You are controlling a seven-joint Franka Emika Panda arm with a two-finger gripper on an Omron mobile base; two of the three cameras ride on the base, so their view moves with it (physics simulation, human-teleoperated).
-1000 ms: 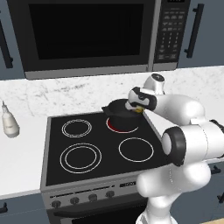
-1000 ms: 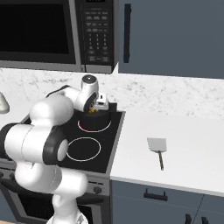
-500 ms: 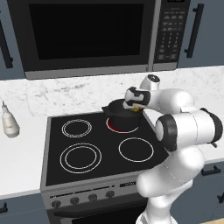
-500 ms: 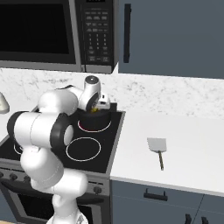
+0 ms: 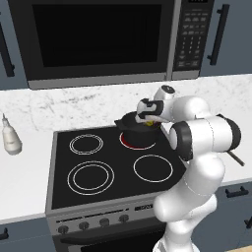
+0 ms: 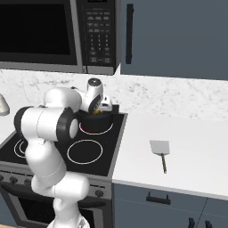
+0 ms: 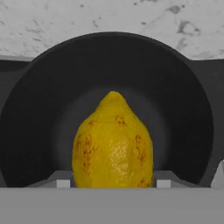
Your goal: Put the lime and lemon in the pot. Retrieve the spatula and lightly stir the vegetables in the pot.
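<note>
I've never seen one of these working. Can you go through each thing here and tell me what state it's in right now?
Lemon: between the fingers, held over the pot's inside.
Pot: on the back burner, which glows red; no lime seen inside.
Gripper: closed on the lemon.
Spatula: flat on the counter, untouched.
Microwave: door shut.

Black stove (image 5: 88, 182) with four burner rings, knobs along its front. Microwave (image 5: 98, 42) above. White worktop (image 6: 191, 156) either side. Pale bottle (image 5: 11, 140) upright left of stove. Grey-blue cabinets (image 6: 178, 35) above, drawers below.
</note>
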